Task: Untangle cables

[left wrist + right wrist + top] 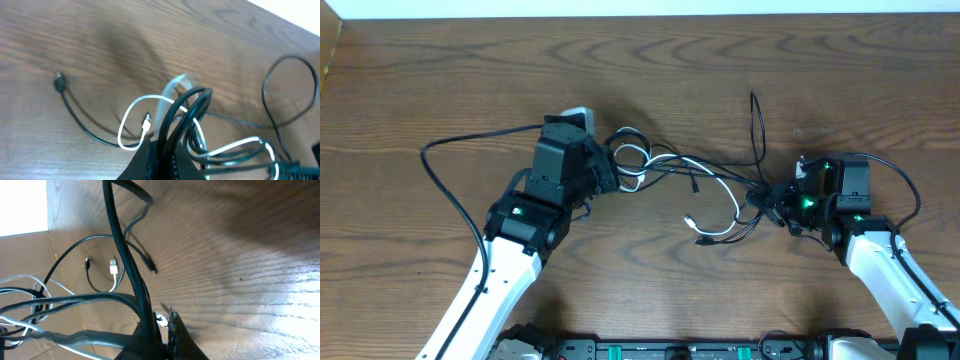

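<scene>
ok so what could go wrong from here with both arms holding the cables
Both jaws are shut on several strands of the cables at once, so pulling apart may tighten the tangle rather than free it. The white cable winds among the black ones; its loose plug could snag.

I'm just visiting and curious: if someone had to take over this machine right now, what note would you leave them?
Left gripper: shut on the left side of the cables.
Right gripper: shut on their right side.
The cables run between the two over the wooden table. The white cable and the black ones are looped together mid-span, and one black cable trails toward the far edge.
Done: bundle gripped on both sides.
Left: separate every cord.
</scene>
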Motion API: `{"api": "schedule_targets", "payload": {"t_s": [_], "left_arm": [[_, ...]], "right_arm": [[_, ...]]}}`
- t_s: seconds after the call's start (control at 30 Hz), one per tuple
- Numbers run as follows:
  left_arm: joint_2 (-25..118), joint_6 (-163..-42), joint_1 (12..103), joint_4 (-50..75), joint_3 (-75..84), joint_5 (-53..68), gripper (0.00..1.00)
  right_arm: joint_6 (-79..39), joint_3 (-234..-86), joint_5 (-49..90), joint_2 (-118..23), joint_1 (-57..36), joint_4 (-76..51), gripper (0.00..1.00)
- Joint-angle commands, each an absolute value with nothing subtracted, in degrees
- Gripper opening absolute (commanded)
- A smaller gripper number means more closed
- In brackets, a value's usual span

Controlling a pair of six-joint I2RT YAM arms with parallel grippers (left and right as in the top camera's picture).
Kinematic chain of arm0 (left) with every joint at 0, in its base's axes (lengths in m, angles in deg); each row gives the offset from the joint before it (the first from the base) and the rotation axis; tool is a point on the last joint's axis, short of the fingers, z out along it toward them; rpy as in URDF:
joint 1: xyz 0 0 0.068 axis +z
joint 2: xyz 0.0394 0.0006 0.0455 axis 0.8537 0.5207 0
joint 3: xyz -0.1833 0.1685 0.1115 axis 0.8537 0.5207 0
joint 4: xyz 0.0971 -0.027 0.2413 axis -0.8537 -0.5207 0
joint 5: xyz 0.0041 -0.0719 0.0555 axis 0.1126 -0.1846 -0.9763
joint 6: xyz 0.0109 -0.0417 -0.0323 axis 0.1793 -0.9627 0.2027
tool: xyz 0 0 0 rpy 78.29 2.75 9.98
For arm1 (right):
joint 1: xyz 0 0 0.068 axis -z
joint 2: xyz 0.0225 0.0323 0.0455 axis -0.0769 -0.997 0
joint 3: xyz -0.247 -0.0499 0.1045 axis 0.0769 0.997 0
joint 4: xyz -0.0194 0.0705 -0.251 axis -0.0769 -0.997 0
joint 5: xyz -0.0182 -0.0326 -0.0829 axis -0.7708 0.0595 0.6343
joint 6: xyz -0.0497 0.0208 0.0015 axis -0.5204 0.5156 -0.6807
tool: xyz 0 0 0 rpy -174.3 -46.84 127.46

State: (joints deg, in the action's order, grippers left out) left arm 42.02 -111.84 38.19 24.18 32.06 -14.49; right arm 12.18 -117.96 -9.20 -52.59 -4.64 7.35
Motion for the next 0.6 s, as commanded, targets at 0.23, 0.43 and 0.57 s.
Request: {"api": "schedule_targets", "payload": {"t_s": [0.23, 0.43, 0.57], "left_arm": [[41.23, -118.38, 40.29, 24.29, 31.21, -26.82, 0.08], [41.23, -104.13, 40.29, 29.86, 31.21, -11.82, 0.08], [41.23, -93.38, 40.29, 33.49, 31.21, 3.52, 0.08]], "right_arm": [[13.45, -117.90, -0.43, -52.61, -1.36, 7.66, 0.83], [5.91, -117.90, -10.88, -52.61, -1.47, 15.94, 0.93], [1.28, -117.90, -17.94, -52.61, -1.98, 21.34, 0.94]]}}
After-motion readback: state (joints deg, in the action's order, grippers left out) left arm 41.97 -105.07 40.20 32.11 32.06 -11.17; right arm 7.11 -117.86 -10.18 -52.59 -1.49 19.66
